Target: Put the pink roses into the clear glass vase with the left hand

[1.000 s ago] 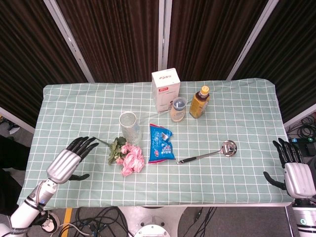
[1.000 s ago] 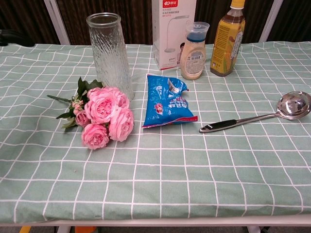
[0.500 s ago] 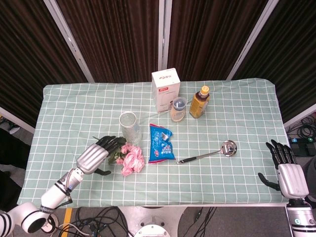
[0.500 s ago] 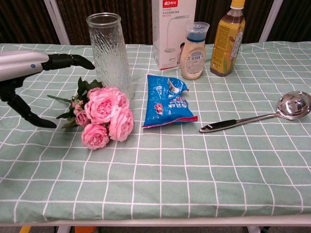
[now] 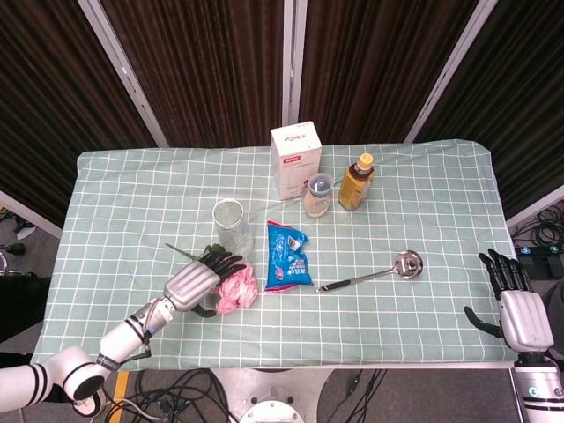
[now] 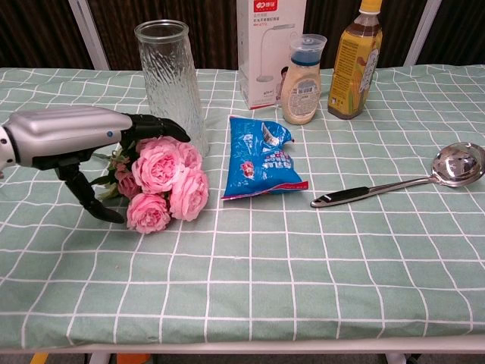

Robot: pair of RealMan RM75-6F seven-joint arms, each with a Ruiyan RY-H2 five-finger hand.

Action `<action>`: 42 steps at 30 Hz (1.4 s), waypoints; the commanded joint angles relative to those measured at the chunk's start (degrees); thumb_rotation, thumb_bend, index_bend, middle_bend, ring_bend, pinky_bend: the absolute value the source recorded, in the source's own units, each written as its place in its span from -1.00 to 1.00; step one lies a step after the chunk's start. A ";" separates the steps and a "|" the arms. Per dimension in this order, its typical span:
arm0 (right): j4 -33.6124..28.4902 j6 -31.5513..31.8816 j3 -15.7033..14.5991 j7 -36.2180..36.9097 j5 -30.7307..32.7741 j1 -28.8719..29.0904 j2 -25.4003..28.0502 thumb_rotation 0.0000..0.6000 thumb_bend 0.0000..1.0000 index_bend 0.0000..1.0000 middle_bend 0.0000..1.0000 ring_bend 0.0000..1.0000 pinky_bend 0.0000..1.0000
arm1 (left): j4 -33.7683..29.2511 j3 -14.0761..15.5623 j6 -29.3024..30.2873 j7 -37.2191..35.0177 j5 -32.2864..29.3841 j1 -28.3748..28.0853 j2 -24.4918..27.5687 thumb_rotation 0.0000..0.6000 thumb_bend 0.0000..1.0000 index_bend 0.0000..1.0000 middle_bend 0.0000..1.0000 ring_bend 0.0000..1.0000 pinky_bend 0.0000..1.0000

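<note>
Since half a second ago, the left hand [image 6: 72, 140] has slid rightward over the pink roses [image 6: 163, 186], fingers [image 6: 155, 126] spread above the blooms and thumb down beside the stems, holding nothing. One bunch of roses lies on the bench [image 5: 423, 211], touching the foot of the one clear glass vase [image 6: 168, 80], which stands upright just behind. One blue snack bag [image 6: 261, 159] lies right of the roses, one ladle [image 6: 402, 180] beyond. One white box [image 5: 295, 160], one jar [image 6: 301, 80] and one bottle [image 6: 355, 64] stand behind. The right hand [image 5: 520, 313] hovers open at the bench's far right edge.
</note>
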 commanded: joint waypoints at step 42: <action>3.61 -1.82 0.07 2.92 1.70 0.16 -1.13 1.00 -0.62 -1.00 -1.00 -1.00 -1.00 | 0.08 0.64 -16.85 5.28 -15.55 -14.50 1.92 1.00 -1.00 -0.49 -0.60 -0.76 -0.38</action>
